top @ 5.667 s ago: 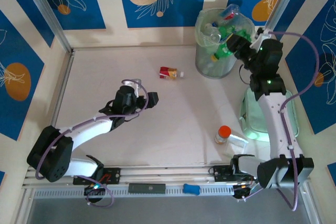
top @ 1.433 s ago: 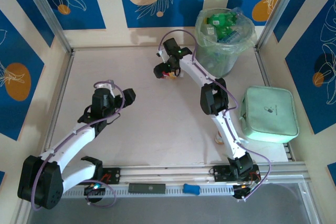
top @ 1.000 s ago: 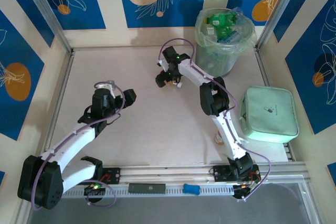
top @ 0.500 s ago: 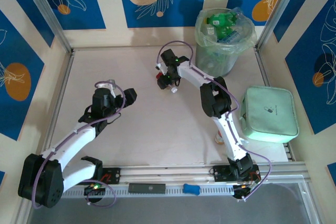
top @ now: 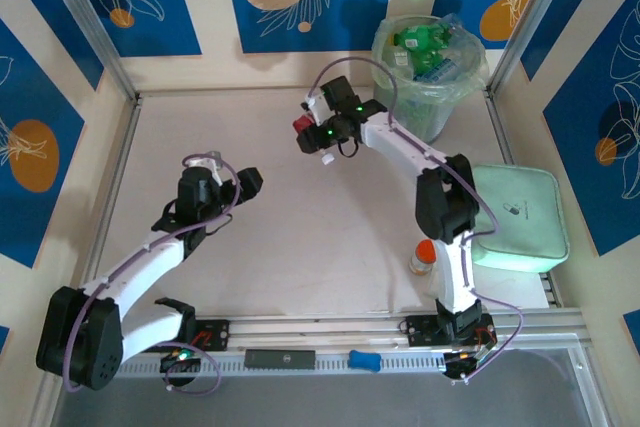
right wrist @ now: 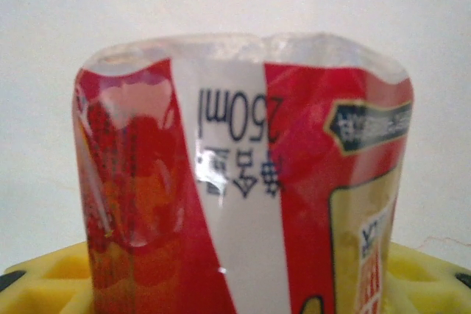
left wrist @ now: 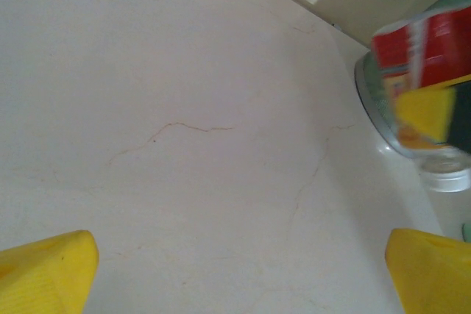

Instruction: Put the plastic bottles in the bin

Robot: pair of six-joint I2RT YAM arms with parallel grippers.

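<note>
We hold red-and-gold bottle point(right wrist: 243, 182) clamped in right pincer point(top: 313, 139), by far edge of table point(top: 280, 247), near bin point(top: 445, 107). Left pincer point(left wrist: 235, 273) wide open, empty. Step, we judge: pick-up. Next: lift, carry over bin rim, release.

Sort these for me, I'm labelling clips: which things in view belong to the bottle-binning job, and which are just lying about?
Job: red-and-gold bottle, bin, bottles in it.
Lying about: mint-green case, orange-capped container.
</note>
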